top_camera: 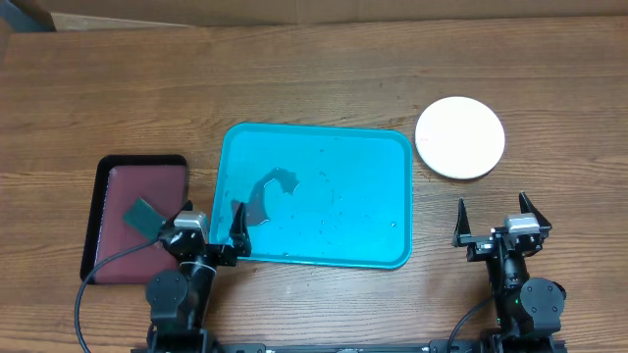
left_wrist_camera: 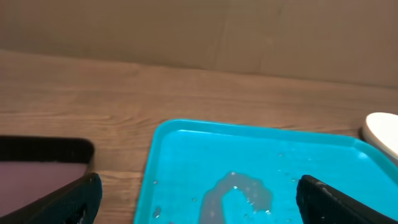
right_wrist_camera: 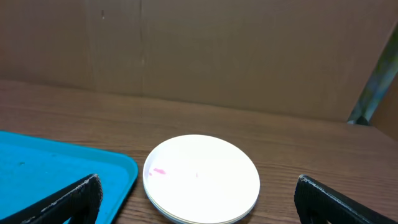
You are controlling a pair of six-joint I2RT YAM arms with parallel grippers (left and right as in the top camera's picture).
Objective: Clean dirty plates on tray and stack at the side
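The turquoise tray (top_camera: 363,196) lies mid-table with no plates on it, only a wet grey smear (top_camera: 270,186) and droplets. It also shows in the left wrist view (left_wrist_camera: 186,162) and the right wrist view (right_wrist_camera: 50,168). A white plate (top_camera: 460,137) sits on the table right of the tray, topping a low stack. It has a small pink smear (right_wrist_camera: 158,172). The lime-green and pale blue plates are hidden. My left gripper (top_camera: 212,211) is open and empty over the tray's front-left corner. My right gripper (top_camera: 493,206) is open and empty, in front of the white plate (right_wrist_camera: 202,177).
A black-rimmed maroon tray (top_camera: 118,191) lies left of the turquoise tray and carries a dark green pad (top_camera: 147,216). A cardboard wall (right_wrist_camera: 236,50) stands behind the table. The white plate's edge shows at the far right of the left wrist view (left_wrist_camera: 382,130).
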